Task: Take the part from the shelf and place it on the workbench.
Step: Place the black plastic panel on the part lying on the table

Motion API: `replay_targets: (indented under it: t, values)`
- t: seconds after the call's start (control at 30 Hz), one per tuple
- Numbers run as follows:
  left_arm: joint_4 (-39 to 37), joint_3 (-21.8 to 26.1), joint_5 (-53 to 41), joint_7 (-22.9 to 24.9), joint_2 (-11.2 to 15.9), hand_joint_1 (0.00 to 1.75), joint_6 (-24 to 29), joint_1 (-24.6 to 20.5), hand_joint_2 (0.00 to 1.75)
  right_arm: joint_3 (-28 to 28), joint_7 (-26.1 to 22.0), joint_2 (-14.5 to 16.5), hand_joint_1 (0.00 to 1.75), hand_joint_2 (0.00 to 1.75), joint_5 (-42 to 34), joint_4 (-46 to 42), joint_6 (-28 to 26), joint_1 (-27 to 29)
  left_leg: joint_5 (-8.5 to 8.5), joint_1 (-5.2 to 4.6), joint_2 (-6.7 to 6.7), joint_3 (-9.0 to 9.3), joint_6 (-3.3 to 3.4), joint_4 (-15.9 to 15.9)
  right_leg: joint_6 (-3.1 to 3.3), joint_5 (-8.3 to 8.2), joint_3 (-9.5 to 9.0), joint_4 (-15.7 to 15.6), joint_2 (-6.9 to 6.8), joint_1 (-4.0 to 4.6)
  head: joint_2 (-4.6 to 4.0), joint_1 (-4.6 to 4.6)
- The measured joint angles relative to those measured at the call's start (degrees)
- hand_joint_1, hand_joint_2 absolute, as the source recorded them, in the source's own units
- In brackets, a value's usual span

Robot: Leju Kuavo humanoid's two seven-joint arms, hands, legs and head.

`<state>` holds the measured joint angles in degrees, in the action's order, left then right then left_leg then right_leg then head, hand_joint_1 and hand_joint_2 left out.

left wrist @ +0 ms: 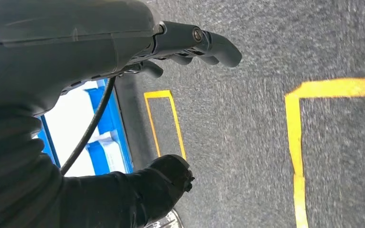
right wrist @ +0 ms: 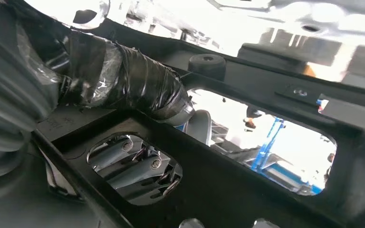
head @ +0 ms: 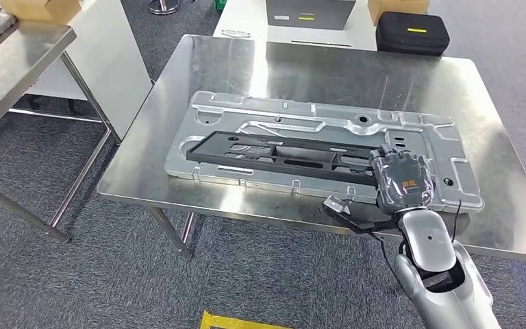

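Matt black, seemingly plastic part [head: 274, 154], shiny pressed-metal panel [head: 424, 133], brushed steel workbench [head: 315, 68]

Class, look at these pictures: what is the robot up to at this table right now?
The robot's right hand grips one end of a long black plastic frame part, which is held above a large silver stamped metal panel on the stainless steel workbench. In the right wrist view the thumb sits on top of the frame with fingers beneath it, so it has not let go. The left hand hangs over the grey floor, holding nothing.
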<state>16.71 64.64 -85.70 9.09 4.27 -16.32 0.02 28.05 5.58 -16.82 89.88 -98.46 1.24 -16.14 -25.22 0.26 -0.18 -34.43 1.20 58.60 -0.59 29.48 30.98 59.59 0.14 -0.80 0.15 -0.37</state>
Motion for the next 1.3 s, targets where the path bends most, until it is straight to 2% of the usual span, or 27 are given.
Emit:
replay_targets:
  t: [0.07,0.13,0.17,0.2,0.23,0.27,0.3,0.33,0.37,0.43,0.53,0.6,0.67,0.7,0.73,0.77,0.8,0.87,0.9,1.0,1.07,1.1,1.17,1.2,1.23,1.27,1.3]
  values:
    - [-0.16,0.11,0.00,0.20,-0.02,0.00,0.10,0.02,1.75,-0.01,0.05,-0.85,1.75,1.75,0.00,-0.49,-0.23,0.73,-0.07,0.30,0.05,0.63,0.78,-0.57,-0.45,2.10,1.65,3.86,-0.02,0.02,0.00,0.03]
    - [-0.31,0.18,0.00,0.31,-0.04,0.00,0.16,0.02,1.75,-0.02,0.20,-1.52,1.75,1.75,0.01,-0.69,-0.34,1.36,-0.40,0.23,0.08,0.99,1.28,-0.61,-0.68,5.14,5.75,11.19,-0.04,-0.01,0.00,0.05]
    - [-0.38,0.19,0.00,0.35,-0.05,0.00,0.19,0.02,1.75,-0.07,0.41,-1.78,1.75,1.75,0.02,-0.73,-0.38,1.78,-0.61,0.18,0.08,1.17,1.39,-0.57,-0.78,5.87,7.75,14.27,-0.05,-0.02,0.00,0.05]
    - [-0.46,0.20,0.00,0.39,-0.08,0.00,0.20,0.03,1.75,-0.18,0.67,-2.10,1.75,1.75,0.03,-0.82,-0.48,2.34,-0.87,0.15,0.06,1.43,1.45,-0.51,-0.84,5.47,8.94,15.58,-0.06,-0.02,0.00,0.04]
    - [-0.53,0.21,0.00,0.44,-0.14,0.00,0.25,0.07,1.75,-0.40,0.93,-2.53,1.75,1.75,0.02,-1.04,-0.69,3.05,-1.17,0.13,0.03,1.78,1.44,-0.44,-0.81,3.96,9.09,14.82,-0.08,-0.02,0.00,0.04]
    - [-0.58,0.23,0.00,0.48,-0.24,0.00,0.33,0.11,1.75,-0.81,1.11,-3.09,1.75,1.75,-0.10,-1.43,-1.06,3.92,-1.51,0.11,-0.04,2.24,1.41,-0.38,-0.69,1.52,8.11,11.87,-0.11,-0.01,0.00,0.05]
    - [-0.61,0.26,0.00,0.50,-0.39,0.00,0.46,0.20,1.75,-1.48,1.12,-3.76,1.75,1.75,-0.37,-1.97,-1.57,4.86,-1.87,0.09,-0.11,2.63,1.34,-0.34,-0.46,-0.94,6.50,7.77,-0.21,0.03,0.00,0.05]
    - [-0.62,0.28,0.00,0.51,-0.61,0.00,0.60,0.27,1.75,-2.39,1.00,-4.46,1.75,1.75,-0.71,-2.57,-2.20,5.79,-2.22,-0.03,-0.18,2.98,1.16,-0.26,-0.21,-2.55,4.93,4.10,-0.31,0.19,0.00,0.05]
    - [-0.62,0.31,0.00,0.51,-0.81,0.00,0.72,0.34,1.75,-3.58,0.76,-5.13,1.75,1.75,-1.14,-3.24,-2.84,6.77,-2.51,-0.15,-0.24,3.23,0.93,-0.22,0.06,-3.44,3.82,1.49,-0.37,0.35,0.00,0.05]
    - [-0.62,0.34,0.00,0.48,-1.21,0.00,0.83,0.53,1.75,-6.27,0.04,-6.31,1.75,1.75,-1.86,-4.56,-4.00,8.88,-2.89,-0.31,-0.26,3.53,0.37,-0.35,0.53,-3.24,3.18,0.09,-0.31,0.65,0.00,0.05]
    - [-0.62,0.35,0.00,0.30,-1.68,0.00,0.84,0.77,1.75,-10.25,-1.49,-7.98,1.75,1.75,-2.68,-6.31,-5.44,12.49,-3.95,-0.38,-0.16,3.62,-0.52,0.50,1.25,-3.25,2.41,-0.77,-0.11,0.08,-0.01,-0.03]
    - [-0.62,0.36,0.00,0.15,-1.92,0.00,0.84,0.87,1.75,-12.36,-2.40,-8.82,1.75,1.75,-3.17,-7.01,-6.22,14.48,-6.78,-0.16,-0.11,1.12,-1.08,5.86,1.71,-3.15,1.80,-1.21,-0.12,-0.20,-0.01,-0.15]
    - [-0.62,0.36,0.00,-0.04,-2.16,0.00,0.80,0.94,1.75,-14.39,-3.01,-9.39,1.75,1.75,-3.82,-7.52,-6.93,16.29,-9.87,0.08,-0.08,-3.39,-1.48,13.81,1.93,-2.81,1.51,-1.18,-0.12,-0.22,0.00,-0.21]
    - [-0.62,0.36,0.00,-0.12,-2.29,0.00,0.79,1.02,1.75,-15.38,-3.18,-9.57,1.75,1.75,-4.15,-7.73,-7.14,17.08,-10.08,0.17,-0.08,-4.97,-1.61,16.14,1.93,-2.60,1.31,-1.15,-0.11,-0.23,0.00,-0.21]
    - [-0.62,0.35,0.00,-0.17,-2.41,0.00,0.78,1.13,1.75,-16.35,-3.32,-9.75,1.75,1.75,-4.42,-7.91,-7.26,17.75,-9.08,0.26,-0.08,-5.49,-1.68,16.31,1.86,-2.36,1.04,-1.13,-0.06,-0.26,0.00,-0.21]
    - [-0.62,0.34,0.00,-0.22,-2.50,0.00,0.75,1.24,1.75,-17.21,-3.44,-9.90,1.75,1.75,-4.64,-8.10,-7.30,18.32,-6.99,0.32,-0.08,-4.76,-1.67,14.01,1.74,-2.09,0.67,-1.10,0.01,-0.30,0.00,-0.21]
    - [-0.61,0.34,0.00,-0.26,-2.57,0.00,0.72,1.36,1.75,-17.93,-3.56,-10.03,1.75,1.75,-4.89,-8.33,-7.31,18.79,-4.44,0.36,-0.08,-3.13,-1.57,10.06,1.56,-1.80,0.29,-1.07,0.09,-0.35,0.00,-0.21]
    - [-0.50,0.36,0.00,-0.37,-2.72,0.00,0.58,1.48,1.75,-19.23,-3.87,-10.20,1.75,1.75,-5.47,-8.89,-7.28,19.49,-1.30,0.22,-0.13,0.06,-1.10,2.69,0.97,-1.16,-0.16,-0.85,0.29,-0.26,0.00,-0.19]
    - [-0.39,0.36,0.00,-0.41,-2.82,0.00,0.49,1.51,1.75,-19.80,-4.05,-10.24,1.75,1.75,-5.73,-9.20,-7.26,19.70,-0.91,0.09,-0.14,0.84,-0.81,0.85,0.62,-0.93,-0.21,-0.80,0.37,-0.19,0.00,-0.18]
    - [0.05,0.36,0.00,-0.52,-3.17,0.00,0.21,1.56,1.75,-21.02,-4.54,-10.33,1.75,1.75,-6.20,-9.94,-7.14,20.13,-1.03,-0.11,-0.12,1.37,0.22,-0.22,-0.48,-0.60,-0.42,-0.85,0.45,-0.33,0.00,-0.16]
    - [0.39,0.35,0.00,-0.56,-3.45,0.00,0.08,1.58,1.75,-21.62,-4.79,-10.39,1.75,1.75,-6.44,-10.26,-7.08,20.32,-0.90,0.04,-0.04,1.98,1.00,-0.88,-1.00,0.82,0.38,1.55,0.28,-0.50,0.00,-0.14]
    - [0.54,0.35,0.00,-0.57,-3.58,0.00,0.04,1.57,1.75,-21.90,-4.87,-10.43,1.75,1.75,-6.53,-10.37,-7.07,20.39,-0.93,0.09,0.00,2.24,1.31,-1.06,-1.18,2.32,1.82,4.56,0.19,-0.55,0.00,-0.12]
    - [0.74,0.36,0.00,-0.60,-3.81,0.00,0.02,1.57,1.75,-22.34,-4.95,-10.49,1.75,1.75,-6.62,-10.47,-7.06,20.50,-1.26,-0.02,0.04,2.55,1.69,-1.07,-1.49,5.50,6.20,12.32,0.13,-0.53,0.00,-0.11]
    - [0.80,0.36,0.00,-0.61,-3.88,0.00,0.01,1.58,1.75,-22.51,-4.97,-10.50,1.75,1.75,-6.62,-10.49,-7.05,20.60,-1.48,-0.08,0.04,2.76,1.75,-1.05,-1.57,5.90,7.96,14.93,0.12,-0.54,0.00,-0.12]
    - [0.85,0.36,0.00,-0.62,-3.95,0.00,0.01,1.60,1.75,-22.63,-5.01,-10.50,1.75,1.75,-6.62,-10.50,-7.04,20.69,-1.72,-0.12,0.02,3.05,1.75,-1.03,-1.56,5.07,8.73,15.44,0.11,-0.54,0.00,-0.12]
    - [0.89,0.36,0.00,-0.64,-4.02,0.00,-0.01,1.61,1.75,-22.74,-5.05,-10.50,1.75,1.75,-6.62,-10.50,-7.03,20.76,-2.01,-0.14,0.00,3.45,1.69,-1.00,-1.47,3.07,8.29,13.55,0.09,-0.53,0.00,-0.11]
    - [0.96,0.35,0.00,-0.68,-4.09,0.00,-0.07,1.62,1.75,-22.84,-5.13,-10.50,1.75,1.75,-6.62,-10.51,-7.03,20.79,-2.34,-0.14,-0.03,3.93,1.57,-0.99,-1.30,0.40,6.86,9.82,0.04,-0.52,0.00,-0.11]
